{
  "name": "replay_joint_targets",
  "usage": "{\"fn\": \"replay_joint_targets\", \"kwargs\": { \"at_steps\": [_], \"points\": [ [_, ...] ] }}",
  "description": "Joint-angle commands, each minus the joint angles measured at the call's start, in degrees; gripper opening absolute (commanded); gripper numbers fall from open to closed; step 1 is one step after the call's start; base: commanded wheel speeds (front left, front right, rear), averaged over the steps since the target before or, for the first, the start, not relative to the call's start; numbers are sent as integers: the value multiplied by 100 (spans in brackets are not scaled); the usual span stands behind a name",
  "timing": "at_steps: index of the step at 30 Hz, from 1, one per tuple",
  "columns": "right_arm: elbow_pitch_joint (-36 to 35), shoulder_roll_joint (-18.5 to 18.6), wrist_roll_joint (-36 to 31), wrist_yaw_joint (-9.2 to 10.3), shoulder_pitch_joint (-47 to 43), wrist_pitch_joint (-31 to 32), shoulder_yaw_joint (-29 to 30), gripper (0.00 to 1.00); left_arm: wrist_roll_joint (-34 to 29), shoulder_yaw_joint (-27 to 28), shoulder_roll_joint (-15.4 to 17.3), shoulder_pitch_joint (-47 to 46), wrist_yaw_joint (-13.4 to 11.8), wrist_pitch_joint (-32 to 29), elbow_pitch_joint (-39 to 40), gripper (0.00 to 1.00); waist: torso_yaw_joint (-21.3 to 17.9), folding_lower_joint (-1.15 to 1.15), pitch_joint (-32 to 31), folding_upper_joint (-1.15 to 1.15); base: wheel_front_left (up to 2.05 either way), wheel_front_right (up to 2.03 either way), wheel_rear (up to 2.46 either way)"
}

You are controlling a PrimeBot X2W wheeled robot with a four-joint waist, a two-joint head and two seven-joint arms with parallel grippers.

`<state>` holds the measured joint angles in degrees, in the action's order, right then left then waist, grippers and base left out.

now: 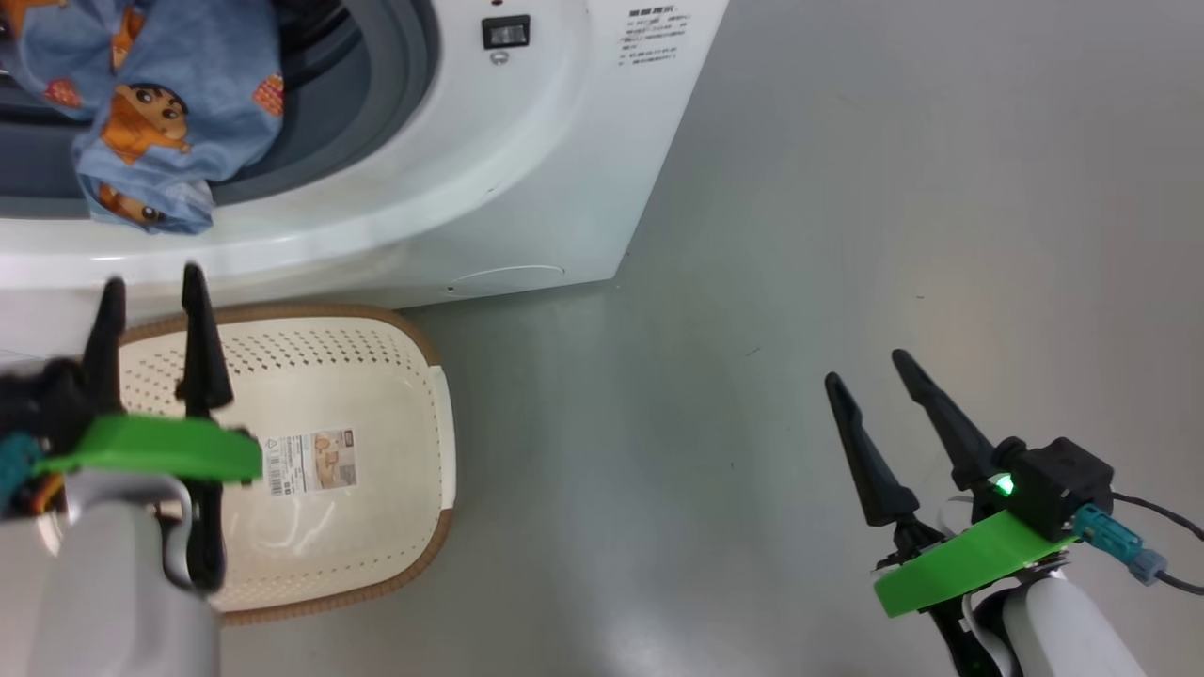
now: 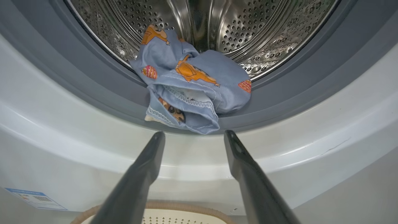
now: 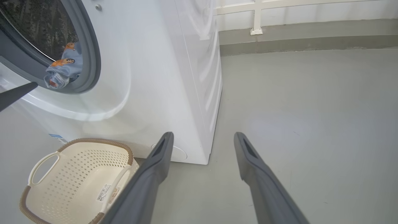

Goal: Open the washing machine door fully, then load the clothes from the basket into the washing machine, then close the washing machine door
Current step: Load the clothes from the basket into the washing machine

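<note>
Left wrist view: crumpled blue clothes (image 2: 192,84) on smooth grey gasket (image 2: 93,84); L hand (image 2: 194,133) & R hand (image 3: 203,134) wide, empty.

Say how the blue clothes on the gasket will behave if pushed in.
Probably floppy: the clothes lie crumpled in folds, so they would bunch, not slide whole. One fold droops over the gasket, so it may drag or slip out.

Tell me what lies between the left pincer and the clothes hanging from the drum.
Only the washing machine's white front rim, in the head view, separates the open left pincer from the clothes.
</note>
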<state>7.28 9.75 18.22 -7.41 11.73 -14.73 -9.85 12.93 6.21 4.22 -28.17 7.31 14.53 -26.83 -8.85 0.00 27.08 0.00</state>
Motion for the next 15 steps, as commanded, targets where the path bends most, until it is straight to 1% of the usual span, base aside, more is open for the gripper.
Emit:
{"fn": "replay_joint_targets", "kwargs": {
  "at_steps": [1,9,15],
  "points": [
    [-95,21,7,-8,-27,-27,-148,100,-4,109,242,-269,17,47,-64,100,-26,0,8,0,0,0,0],
    [-50,-10,43,-8,-7,-27,-249,100,4,-5,345,-970,17,47,-807,100,-144,0,-6,0,0,0,0],
    [-31,-40,59,-8,-15,-27,-298,100,98,-114,444,-1288,17,47,-1365,100,-230,0,-18,0,0,0,0]
  ]
}}
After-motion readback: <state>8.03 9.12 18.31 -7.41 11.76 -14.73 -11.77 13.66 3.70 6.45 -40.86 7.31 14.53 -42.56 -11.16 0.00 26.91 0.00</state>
